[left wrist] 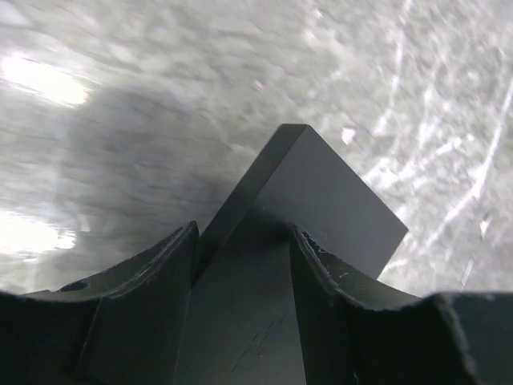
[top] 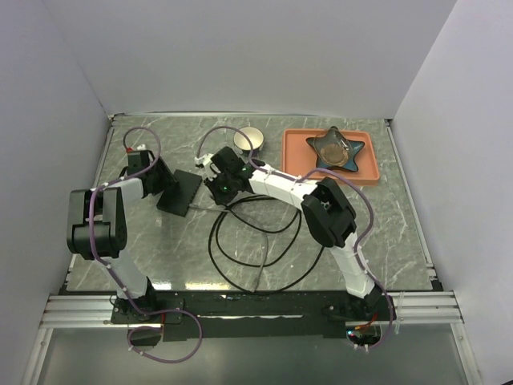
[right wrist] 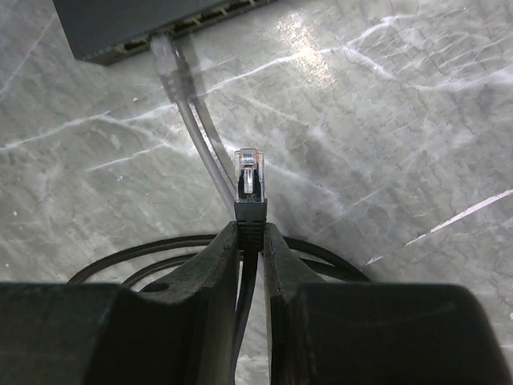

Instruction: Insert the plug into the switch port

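Note:
The switch (top: 179,192) is a flat black box on the marble table, left of centre. My left gripper (top: 160,178) is shut on its left end; in the left wrist view the switch (left wrist: 321,192) fills the gap between the fingers (left wrist: 160,281). My right gripper (top: 218,183) is shut on the black boot of a clear plug (right wrist: 249,178), which points at the switch's port side (right wrist: 144,40) a short way off. A grey cable (right wrist: 188,112) sits plugged in one port. The black cable (top: 256,241) loops on the table.
An orange tray (top: 367,168) holding a dark star-shaped dish (top: 337,148) stands at the back right. A small pale bowl (top: 248,139) sits behind the right gripper. White walls enclose the table on three sides.

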Controlling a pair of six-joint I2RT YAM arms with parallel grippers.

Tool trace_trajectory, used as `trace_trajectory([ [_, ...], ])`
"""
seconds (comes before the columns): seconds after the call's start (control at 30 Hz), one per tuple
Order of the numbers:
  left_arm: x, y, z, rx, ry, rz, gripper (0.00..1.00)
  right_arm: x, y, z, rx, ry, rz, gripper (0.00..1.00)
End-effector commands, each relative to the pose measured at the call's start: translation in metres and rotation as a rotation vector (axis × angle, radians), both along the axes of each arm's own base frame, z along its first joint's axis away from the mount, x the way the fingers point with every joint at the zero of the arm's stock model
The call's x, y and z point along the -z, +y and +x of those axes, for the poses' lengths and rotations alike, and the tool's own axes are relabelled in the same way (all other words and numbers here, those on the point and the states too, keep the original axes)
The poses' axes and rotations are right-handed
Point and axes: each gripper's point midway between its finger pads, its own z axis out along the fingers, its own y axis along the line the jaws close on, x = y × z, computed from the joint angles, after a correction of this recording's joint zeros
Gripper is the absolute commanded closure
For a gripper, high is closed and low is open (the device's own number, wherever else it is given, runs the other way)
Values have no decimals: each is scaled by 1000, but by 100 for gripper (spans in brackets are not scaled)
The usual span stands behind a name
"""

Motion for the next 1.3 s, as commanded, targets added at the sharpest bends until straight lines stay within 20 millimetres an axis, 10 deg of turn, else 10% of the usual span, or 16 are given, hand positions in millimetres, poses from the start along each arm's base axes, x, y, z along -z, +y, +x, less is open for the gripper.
trace_trajectory([
  [0.0,2,-31,-8,122,-3,-63,45,-17,10,13,-20,-42,13,100],
  [0.6,-10,-53,-5,214,-49,-127,42,19,7,34,-22,-55,-116,100],
  [1.27,-6,-60,-6,250,-43,-159,40,13,25,21,-50,-26,-55,100],
])
